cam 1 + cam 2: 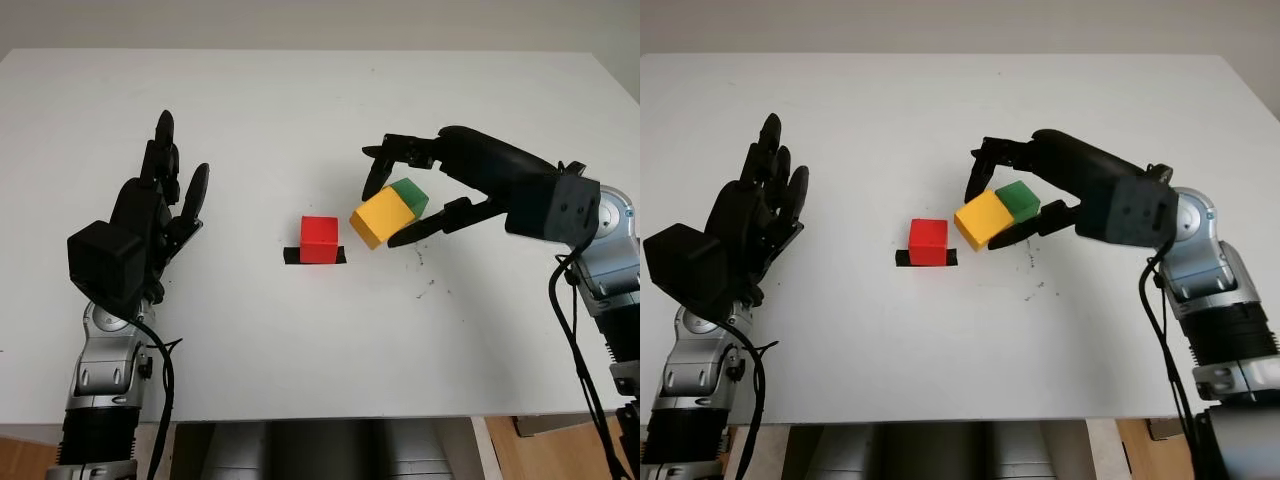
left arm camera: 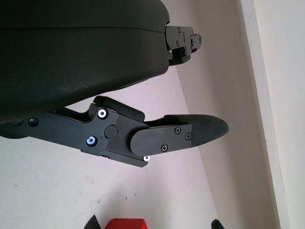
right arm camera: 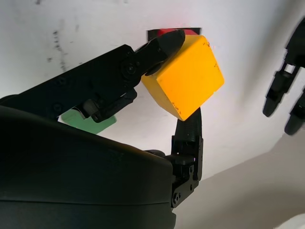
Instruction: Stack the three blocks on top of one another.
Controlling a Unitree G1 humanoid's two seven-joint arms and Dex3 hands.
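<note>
Three blocks on the white table (image 1: 300, 340): left hand (image 1: 150, 215) open at the left, plain red block (image 1: 320, 239) on a black patch (image 1: 292, 256) mid-table, and right hand (image 1: 410, 195) fingers gripping the tilted yellow block (image 1: 380, 217) aloft, green block (image 1: 410, 196) just behind.

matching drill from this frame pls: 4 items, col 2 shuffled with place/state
1. yellow block
2. red block
3. green block
4. left hand

A. on the black tape mark
B. open, above the table's left side
C. held off the table in the right hand
D. on the table, under the right hand

Pairs: 1-C, 2-A, 3-D, 4-B
</note>
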